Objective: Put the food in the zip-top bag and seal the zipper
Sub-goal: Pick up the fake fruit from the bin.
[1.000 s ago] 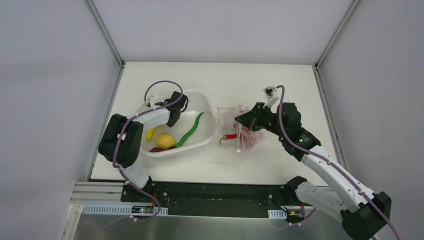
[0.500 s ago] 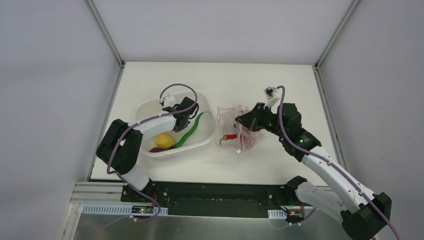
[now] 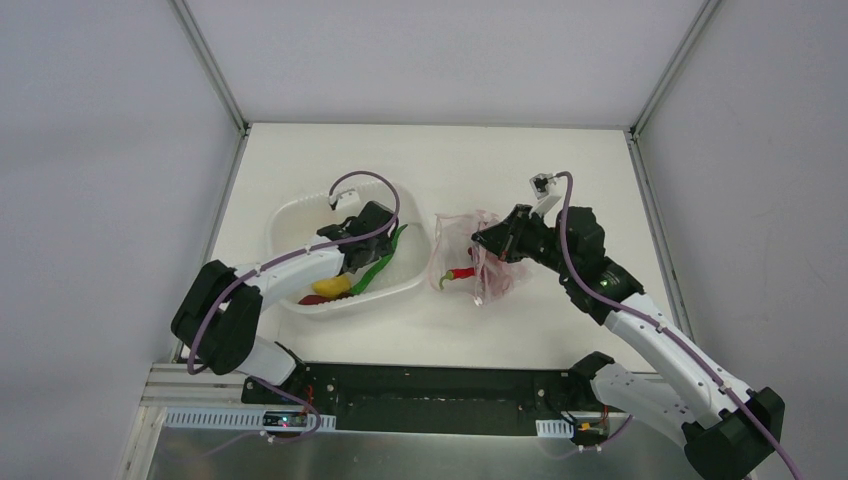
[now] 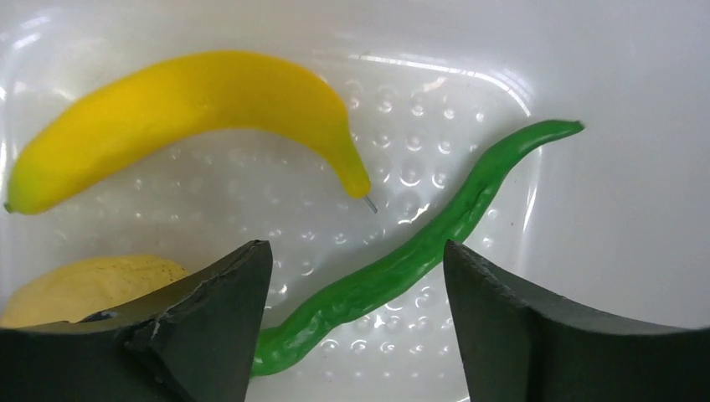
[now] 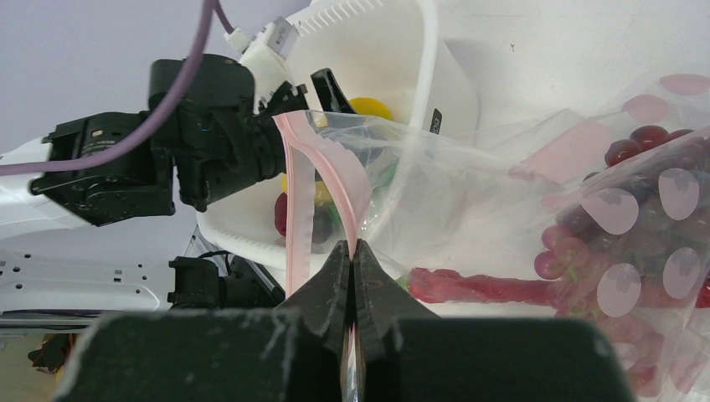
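Note:
My left gripper [image 4: 353,248] hangs open inside the white tub [image 3: 290,215], its fingers on either side of the green chili [image 4: 419,251] and above it. The yellow banana [image 4: 184,109] lies beyond, and the round yellow fruit [image 4: 84,289] shows at the lower left. My right gripper [image 5: 352,247] is shut on the pink zipper [image 5: 322,159] of the clear zip-top bag [image 5: 502,184], holding the mouth up and open toward the tub. Inside the bag lie the red chili [image 5: 486,289] and the dark red grape bunch [image 5: 619,243].
In the top view the tub sits left of centre and the bag [image 3: 475,262] just to its right, with the right gripper [image 3: 484,238] at the bag's top edge. A dark red piece [image 3: 310,299] lies in the tub's near corner.
My left gripper has swung from the tub's far side toward its right part, over the green chili, and has opened. The right gripper and the bag have not moved.

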Controlling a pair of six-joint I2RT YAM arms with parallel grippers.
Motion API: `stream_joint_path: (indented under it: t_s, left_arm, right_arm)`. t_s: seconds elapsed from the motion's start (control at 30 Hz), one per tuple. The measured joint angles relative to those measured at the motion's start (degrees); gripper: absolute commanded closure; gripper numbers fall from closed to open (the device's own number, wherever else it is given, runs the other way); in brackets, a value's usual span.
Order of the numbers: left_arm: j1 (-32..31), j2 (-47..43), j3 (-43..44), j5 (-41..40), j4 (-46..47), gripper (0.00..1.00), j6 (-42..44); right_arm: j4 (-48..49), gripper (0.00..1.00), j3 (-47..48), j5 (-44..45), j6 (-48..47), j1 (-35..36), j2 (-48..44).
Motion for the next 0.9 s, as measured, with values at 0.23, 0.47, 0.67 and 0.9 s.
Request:
stream_joint_path:
  t_s: [0.23, 0.47, 0.67, 0.9]
  left_arm:
    - [5.33, 0.0, 1.49, -1.44, 1.84, 0.2, 0.0]
    - [11.74, 8.41, 1.95, 0.74, 5.86, 0.28, -2.25]
    - [11.89, 11.34, 3.45, 1.99, 8.52, 0.59, -4.24]
    - [11.82, 8.37, -1.25, 3.85, 12.96, 1.0, -5.09]
  right_arm:
    - [0.2, 0.99, 0.0, 0.0, 0.15, 0.0, 0.46]
    - [0.2, 0.99, 0.0, -0.02, 0.39, 0.0, 1.33]
    - [0.17, 0.99, 0.0, 0.0, 0.39, 0.0, 1.33]
    - [0.2, 0.99, 0.0, -0.02, 0.55, 0.0, 1.33]
